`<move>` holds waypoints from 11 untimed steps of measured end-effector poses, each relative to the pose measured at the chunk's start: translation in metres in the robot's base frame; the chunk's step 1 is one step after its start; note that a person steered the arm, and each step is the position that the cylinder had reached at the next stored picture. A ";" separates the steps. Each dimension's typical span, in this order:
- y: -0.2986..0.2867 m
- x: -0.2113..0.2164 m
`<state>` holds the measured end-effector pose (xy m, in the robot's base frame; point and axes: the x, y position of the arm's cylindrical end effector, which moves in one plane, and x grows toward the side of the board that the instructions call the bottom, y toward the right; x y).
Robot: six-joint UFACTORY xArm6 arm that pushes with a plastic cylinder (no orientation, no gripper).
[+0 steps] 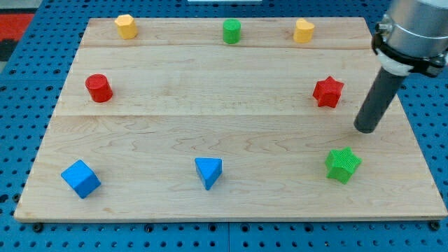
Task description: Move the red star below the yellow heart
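The red star [327, 92] lies on the wooden board [231, 126] at the view's right, below the yellow heart [303, 31], which sits near the board's top edge. My tip [365, 129] rests on the board to the right of and a little below the red star, apart from it. The rod rises from there to the view's upper right corner.
A green star [342, 165] lies below my tip, slightly left. A green cylinder [232, 31] and a yellow hexagon [126, 26] sit along the top. A red cylinder [99, 88] is at left. A blue cube [80, 178] and a blue triangle [208, 171] lie near the bottom.
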<state>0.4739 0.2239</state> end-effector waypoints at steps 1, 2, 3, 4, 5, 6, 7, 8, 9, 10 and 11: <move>0.016 0.000; 0.017 -0.005; -0.012 -0.026; -0.047 -0.045; -0.073 -0.069; -0.077 -0.076; -0.077 -0.080; -0.077 -0.086; -0.077 -0.086; -0.076 -0.079; -0.107 -0.130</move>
